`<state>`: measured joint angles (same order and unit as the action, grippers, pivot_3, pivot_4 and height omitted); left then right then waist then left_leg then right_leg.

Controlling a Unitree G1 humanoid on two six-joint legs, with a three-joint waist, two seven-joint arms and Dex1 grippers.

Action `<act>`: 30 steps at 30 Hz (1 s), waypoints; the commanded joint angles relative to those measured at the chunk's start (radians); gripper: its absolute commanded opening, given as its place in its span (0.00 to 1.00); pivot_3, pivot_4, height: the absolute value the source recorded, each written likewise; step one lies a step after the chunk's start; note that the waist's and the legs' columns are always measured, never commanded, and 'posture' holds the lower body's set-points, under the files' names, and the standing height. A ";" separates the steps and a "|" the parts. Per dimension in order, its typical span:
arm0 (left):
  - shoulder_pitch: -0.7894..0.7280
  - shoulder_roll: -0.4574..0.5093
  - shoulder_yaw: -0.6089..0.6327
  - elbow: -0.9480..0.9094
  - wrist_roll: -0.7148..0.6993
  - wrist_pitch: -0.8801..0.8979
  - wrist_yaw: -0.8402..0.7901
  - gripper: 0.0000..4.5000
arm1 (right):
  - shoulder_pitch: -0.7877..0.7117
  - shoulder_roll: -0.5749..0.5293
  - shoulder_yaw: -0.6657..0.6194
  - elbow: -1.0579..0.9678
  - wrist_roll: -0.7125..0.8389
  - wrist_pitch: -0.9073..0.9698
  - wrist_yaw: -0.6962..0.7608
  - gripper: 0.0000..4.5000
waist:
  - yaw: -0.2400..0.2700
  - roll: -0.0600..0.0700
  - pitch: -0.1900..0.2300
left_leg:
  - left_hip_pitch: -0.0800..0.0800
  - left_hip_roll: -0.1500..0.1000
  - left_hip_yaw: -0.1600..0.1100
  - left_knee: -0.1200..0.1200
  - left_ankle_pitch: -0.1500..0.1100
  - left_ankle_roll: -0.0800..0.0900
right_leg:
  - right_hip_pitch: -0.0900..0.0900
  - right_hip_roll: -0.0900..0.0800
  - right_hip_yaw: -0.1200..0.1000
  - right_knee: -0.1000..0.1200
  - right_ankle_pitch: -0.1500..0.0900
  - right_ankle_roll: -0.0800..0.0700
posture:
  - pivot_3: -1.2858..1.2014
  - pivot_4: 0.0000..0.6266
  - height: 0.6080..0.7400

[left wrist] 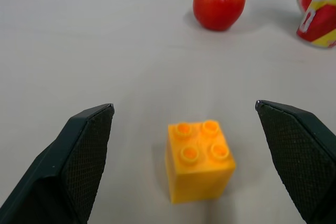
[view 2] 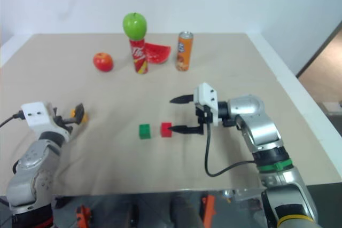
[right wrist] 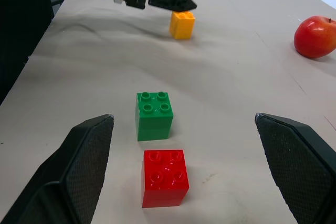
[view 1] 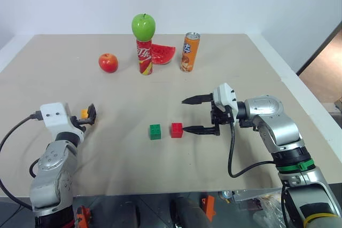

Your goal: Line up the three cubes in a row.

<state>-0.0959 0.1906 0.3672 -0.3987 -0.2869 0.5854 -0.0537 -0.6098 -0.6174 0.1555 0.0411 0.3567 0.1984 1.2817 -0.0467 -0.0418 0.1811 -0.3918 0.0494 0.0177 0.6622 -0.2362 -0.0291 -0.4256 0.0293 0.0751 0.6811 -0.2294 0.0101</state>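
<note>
The yellow-orange cube stands on the table at the left, in the gap of my open left gripper, whose fingers do not touch it. The green cube and the red cube sit side by side near the table's middle, a small gap between them. My right gripper is open and points left. Its near fingertip is just right of the red cube, and its far finger hangs over bare table. Nothing is held. From the right wrist I see the green cube, the red cube and the yellow-orange cube.
At the back stand a red apple, a green apple balanced on a red can, a watermelon slice and an orange can. Bare tabletop lies between the yellow-orange cube and the green one.
</note>
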 commanded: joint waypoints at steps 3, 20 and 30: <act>-0.015 0.017 -0.027 0.034 0.014 -0.019 -0.003 0.99 | -0.002 -0.015 -0.026 -0.041 0.008 0.000 -0.002 1.00 | 0.000 0.000 0.000 | 0.000 0.000 0.000 0.000 0.000 0.000 | 0.000 0.000 0.000 0.000 0.000 0.000 | 0.52 0.24 1.00; -0.045 0.041 -0.057 0.095 0.079 -0.024 0.015 0.31 | 0.005 0.003 -0.043 -0.070 0.056 0.022 -0.013 1.00 | 0.000 0.000 0.000 | 0.000 0.000 0.000 -0.001 0.000 0.000 | 0.000 0.000 0.000 -0.001 0.000 0.000 | 0.52 0.24 1.00; 0.011 0.025 -0.168 -0.087 0.105 0.017 0.000 0.29 | 0.010 0.006 -0.033 -0.060 0.045 0.004 -0.019 1.00 | 0.000 0.000 0.000 | 0.000 0.000 0.000 -0.003 0.000 0.000 | 0.000 -0.001 0.000 -0.002 -0.001 0.001 | 0.52 0.24 1.00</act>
<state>-0.0872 0.2134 0.2204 -0.4210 -0.1937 0.5963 -0.0516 -0.5943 -0.6127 0.1503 0.0131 0.3922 0.2166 1.2635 -0.0468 -0.0418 0.1811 -0.3920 0.0490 0.0178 0.6589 -0.2363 -0.0293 -0.4259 0.0283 0.0753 0.6792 -0.2301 0.0107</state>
